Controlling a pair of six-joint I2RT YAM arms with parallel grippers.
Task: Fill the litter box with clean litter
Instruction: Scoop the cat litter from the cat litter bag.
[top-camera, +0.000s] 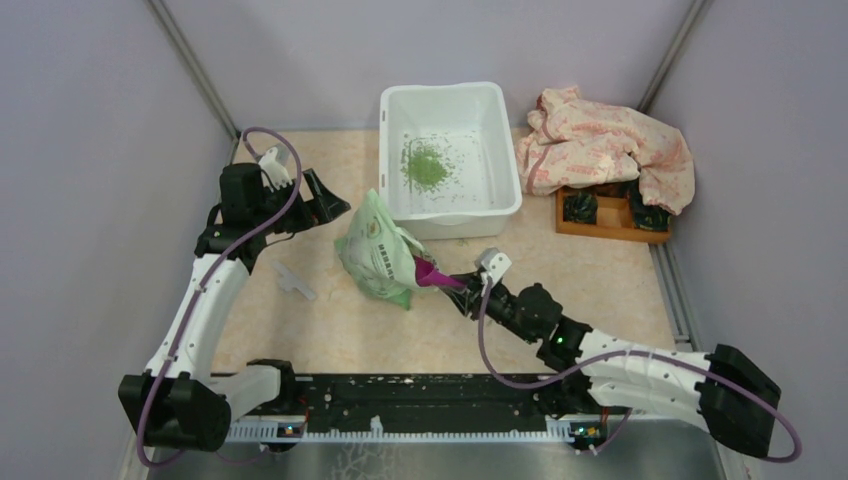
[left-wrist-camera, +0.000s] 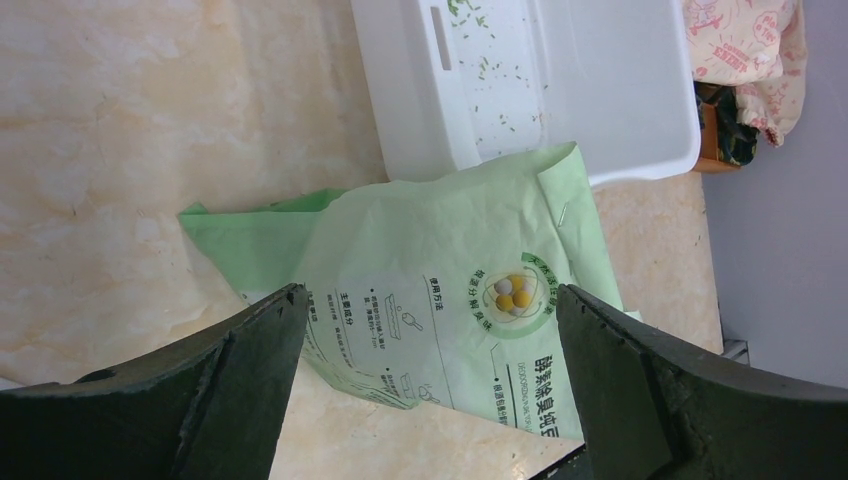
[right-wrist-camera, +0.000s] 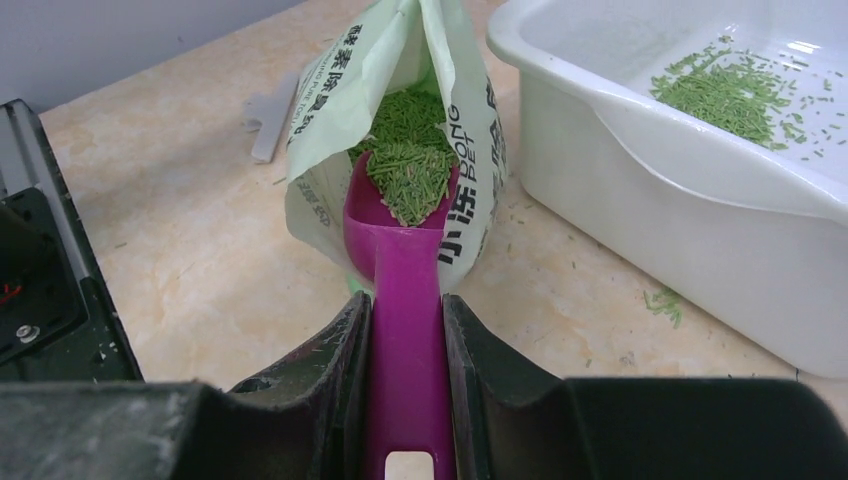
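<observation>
The right gripper (right-wrist-camera: 405, 335) clamps a magenta scoop (right-wrist-camera: 402, 270) level in the bag's (right-wrist-camera: 330, 110) mouth, loaded with litter (right-wrist-camera: 412, 175) for the sparsely filled litter box (top-camera: 452, 91) at the tabletop's (top-camera: 330, 335) far edge; the left gripper (left-wrist-camera: 430, 305) gapes empty.

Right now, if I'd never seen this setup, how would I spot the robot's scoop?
Find the big white litter box at the back. Just in front of it sits a pale green printed bag, mouth open toward the right hand. The scoop sticks into that mouth, gripped by its handle: the only magenta thing here, heaped with green litter.
</observation>
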